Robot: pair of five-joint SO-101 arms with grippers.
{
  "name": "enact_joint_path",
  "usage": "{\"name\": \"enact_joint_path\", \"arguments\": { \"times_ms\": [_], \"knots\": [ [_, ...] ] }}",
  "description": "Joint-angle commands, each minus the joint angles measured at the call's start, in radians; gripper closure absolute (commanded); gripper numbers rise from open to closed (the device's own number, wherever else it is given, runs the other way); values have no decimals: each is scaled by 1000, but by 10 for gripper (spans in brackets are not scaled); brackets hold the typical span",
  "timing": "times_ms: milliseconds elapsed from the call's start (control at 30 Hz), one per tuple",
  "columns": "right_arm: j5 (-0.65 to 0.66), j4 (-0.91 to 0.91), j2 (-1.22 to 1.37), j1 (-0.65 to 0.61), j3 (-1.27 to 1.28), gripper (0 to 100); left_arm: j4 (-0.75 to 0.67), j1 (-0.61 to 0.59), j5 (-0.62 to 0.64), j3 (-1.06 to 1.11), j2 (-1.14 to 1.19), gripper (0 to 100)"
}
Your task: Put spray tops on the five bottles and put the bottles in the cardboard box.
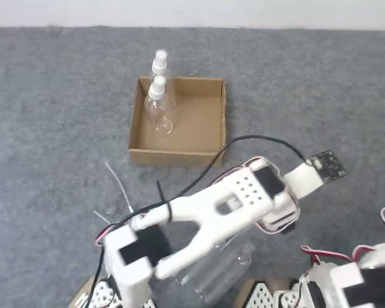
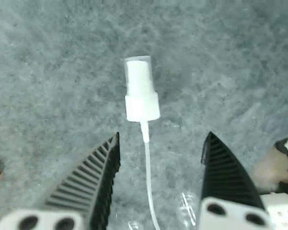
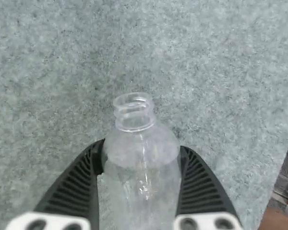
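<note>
Grey desk (image 1: 51, 96) across the whole frame, and a white arm (image 1: 231, 199) slants over it from lower left toward centre right. Upper centre sits the cardboard box (image 1: 177, 156), open side up. One capped bottle (image 1: 159, 106) stands in its upper-left corner, a second capped bottle (image 1: 160, 64) right at the far rim; inside or just behind, can't tell. Under the arm, lower centre, a clear bottle (image 1: 234, 260) lies on the desk. The right gripper (image 3: 141, 151) has its fingers pinching an uncapped bottle (image 3: 139, 165) at the shoulder, open neck pointing away. The left gripper (image 2: 163, 139) has fingers spread wide, and a white spray top (image 2: 140, 98) lies on the desk just past them, its thin tube running back between them.
</note>
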Motion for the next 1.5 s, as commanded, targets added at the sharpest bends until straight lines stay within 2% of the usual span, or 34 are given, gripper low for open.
{"name": "enact_joint_path", "arguments": {
  "times_ms": [0, 400, 800, 967, 1067, 1467],
  "knots": [
    [37, -27, 12, 10, -94, 976, 80, 3, 11, -209, 72, 743],
    [40, -104, 101, 10, -121, 976, 196, 2, 11, -627, 408, 746],
    [40, -107, 104, 12, -118, 976, 442, 6, 5, -1087, 743, 852],
    [40, -101, 102, 12, -118, 976, 508, 6, 11, -1273, 838, 935],
    [40, -101, 104, 12, -118, 976, 506, 8, 11, -1313, 861, 986],
    [40, -99, 94, 10, -118, 976, 508, 3, 75, -1326, 818, 990]
  ]
}}
